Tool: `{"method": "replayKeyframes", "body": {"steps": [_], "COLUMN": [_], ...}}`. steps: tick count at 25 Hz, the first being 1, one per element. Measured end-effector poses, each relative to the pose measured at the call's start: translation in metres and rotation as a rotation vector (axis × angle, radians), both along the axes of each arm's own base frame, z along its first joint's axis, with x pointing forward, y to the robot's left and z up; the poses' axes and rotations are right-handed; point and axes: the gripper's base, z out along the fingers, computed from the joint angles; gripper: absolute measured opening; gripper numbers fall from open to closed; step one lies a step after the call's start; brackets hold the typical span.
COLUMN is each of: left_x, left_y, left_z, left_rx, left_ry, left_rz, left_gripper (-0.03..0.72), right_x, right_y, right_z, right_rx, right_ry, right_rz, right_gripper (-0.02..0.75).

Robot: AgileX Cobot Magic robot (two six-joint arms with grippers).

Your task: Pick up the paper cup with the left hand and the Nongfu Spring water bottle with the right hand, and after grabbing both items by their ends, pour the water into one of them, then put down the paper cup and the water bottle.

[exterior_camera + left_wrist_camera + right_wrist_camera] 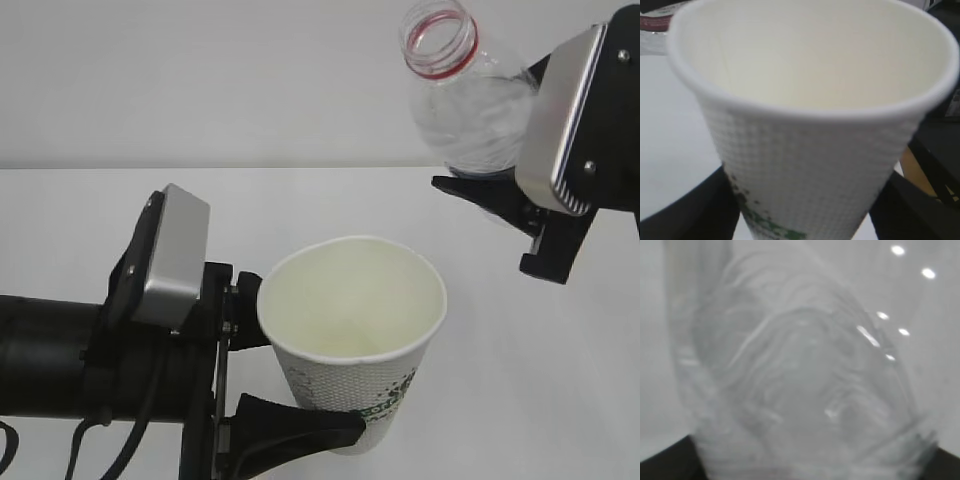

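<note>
A: Exterior? 
B: Left hand [285, 385] pinches cup [352, 335] low over white tabletop [530, 380]; right hand [500, 200] grips bottle [468, 95], up right, uncapped, apart.

A: Wrists? 
B: Left: cup [810, 125] fills frame. Right: blurred bottle [800, 380] blocks everything.

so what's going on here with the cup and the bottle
Two robot arms each hold one thing above a white table. The left gripper clamps a white paper cup near its base, mouth up. The right gripper holds a clear, uncapped bottle up and to the right of the cup, neck tilted up and left. No stream of water shows, and whether the cup holds any is unclear.
</note>
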Motion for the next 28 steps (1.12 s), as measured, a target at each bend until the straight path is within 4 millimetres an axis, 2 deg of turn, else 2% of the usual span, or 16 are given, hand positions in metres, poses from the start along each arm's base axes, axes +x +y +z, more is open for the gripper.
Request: {"method": "replayKeyframes", "body": {"steps": [28], "left_x": [0.0009], "left_y": [0.0], "left_z": [0.0006], "left_rx": [-0.007], "left_ry": [0.004], "left_rz": [0.011], "left_gripper": [0.522], "right_x": [0.0024], "right_y": [-0.0036], "right_z": [-0.0006], "right_rx": [-0.157], "right_ry": [-0.096], "right_rz": [0.014], "right_gripper": [0.48]}}
